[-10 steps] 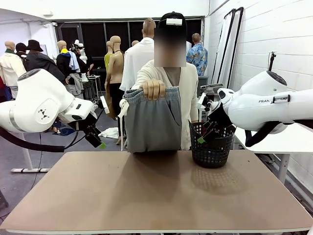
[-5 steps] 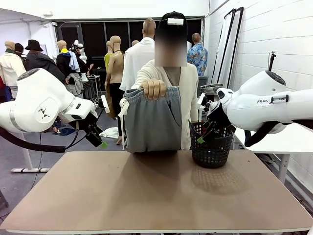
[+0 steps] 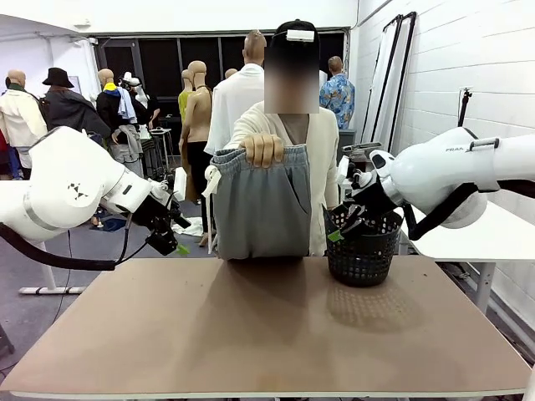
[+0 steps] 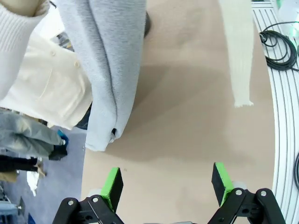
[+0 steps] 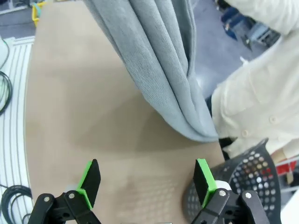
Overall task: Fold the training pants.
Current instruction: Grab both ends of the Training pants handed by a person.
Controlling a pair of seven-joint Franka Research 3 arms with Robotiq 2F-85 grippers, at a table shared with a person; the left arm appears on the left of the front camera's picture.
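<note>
A person at the far side holds the light-grey training pants [image 3: 261,205] by the waistband in one hand [image 3: 262,151]. They hang doubled, with the lower edge clear above the table [image 3: 251,334]. My left gripper [image 3: 170,236] hovers open to the left of the pants, over the table's far left edge. My right gripper [image 3: 344,227] is open to their right, at the basket's rim. In the left wrist view the pants [image 4: 113,56] hang ahead of the open left gripper [image 4: 167,183]. The right wrist view has the pants [image 5: 159,65] ahead of the open right gripper [image 5: 146,181].
A black mesh basket [image 3: 362,251] stands at the table's far right, also seen close by my right fingers as the basket [image 5: 236,184]. A cream ribbed strip [image 4: 238,56] hangs over the table in the left wrist view. The person's cream cardigan [image 5: 261,88] is behind the pants.
Both arms have turned slightly, and each gripper has shifted a little towards the pants. The person's hand and the pants have stayed where they were.
</note>
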